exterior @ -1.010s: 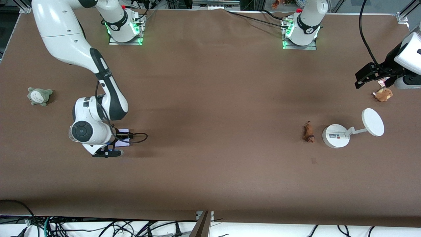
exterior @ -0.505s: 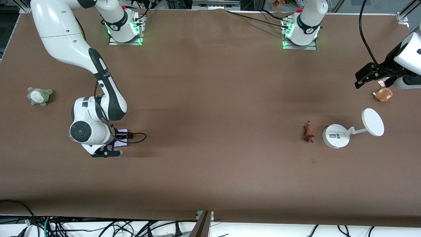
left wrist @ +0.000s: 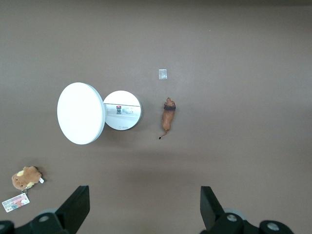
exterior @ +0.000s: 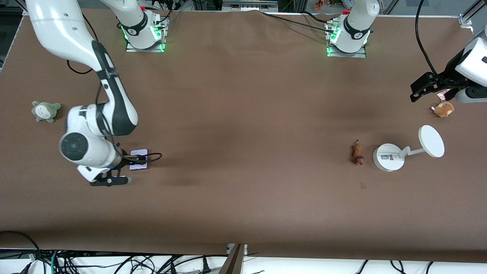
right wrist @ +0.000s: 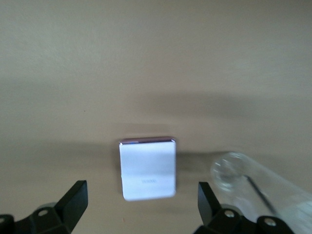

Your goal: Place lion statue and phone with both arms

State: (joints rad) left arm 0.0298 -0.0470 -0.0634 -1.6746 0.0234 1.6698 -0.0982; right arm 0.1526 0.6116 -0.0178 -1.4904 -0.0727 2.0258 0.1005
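The phone [exterior: 138, 160], a flat pale-lavender rectangle, lies on the brown table toward the right arm's end. My right gripper [exterior: 111, 179] hangs open just above it. In the right wrist view the phone [right wrist: 147, 168] lies free between and ahead of the spread fingers of the right gripper [right wrist: 142, 204]. The lion statue [exterior: 357, 152], small and orange-brown, lies toward the left arm's end beside a white stand. My left gripper [exterior: 421, 90] waits open, high over that end of the table. The left wrist view shows the lion statue [left wrist: 168, 114] far below the left gripper [left wrist: 145, 204].
A white round-based stand [exterior: 388, 157] with a disc [exterior: 431, 141] stands next to the lion. A fuzzy brown plush [exterior: 443, 109] lies under the left arm. A grey-green plush [exterior: 45, 111] lies at the right arm's end. A small square mark [exterior: 363, 185] is on the table.
My right gripper has opened, let go of the phone and drawn up and away toward the right arm's end. The phone stays flat on the table. The left arm has not moved.
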